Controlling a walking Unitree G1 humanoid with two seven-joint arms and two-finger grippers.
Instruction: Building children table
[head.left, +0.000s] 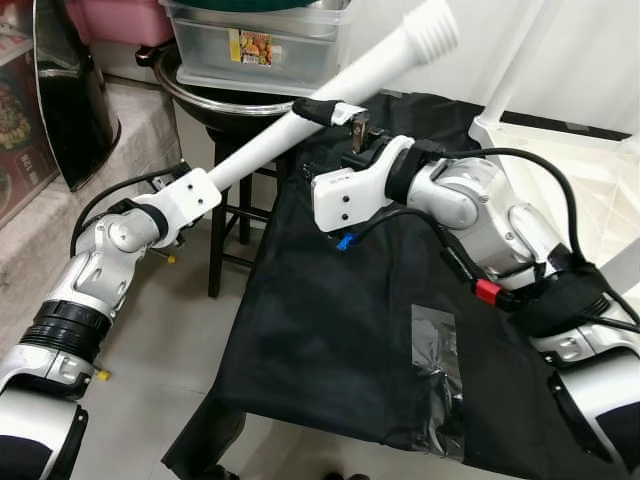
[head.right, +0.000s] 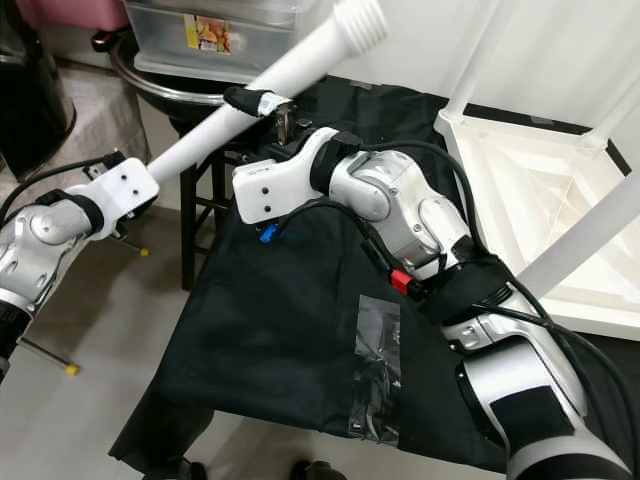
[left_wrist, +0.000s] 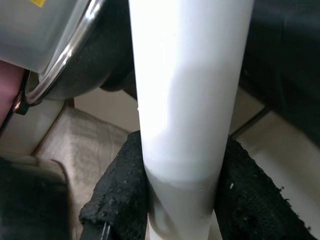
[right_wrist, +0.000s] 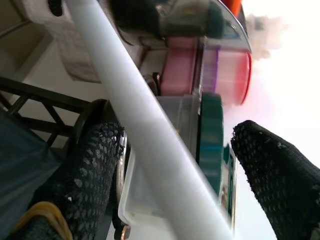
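Left hand (left_wrist: 182, 210) clamps smooth white cylindrical table leg (head.left: 330, 90) — right hand (right_wrist: 180, 165) open-fingered.

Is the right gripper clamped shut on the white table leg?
No: the right gripper has fingers spread wide, with the white table leg passing between them.

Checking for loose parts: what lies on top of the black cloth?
A clear plastic bag lies on the black cloth; what, if anything, is in it is too unclear to name. The right arm hides part of the cloth.

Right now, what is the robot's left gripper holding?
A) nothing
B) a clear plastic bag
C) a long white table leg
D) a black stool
C: the left gripper has its black fingers pressed against both sides of the long white table leg, which sticks up toward the plastic tubs.
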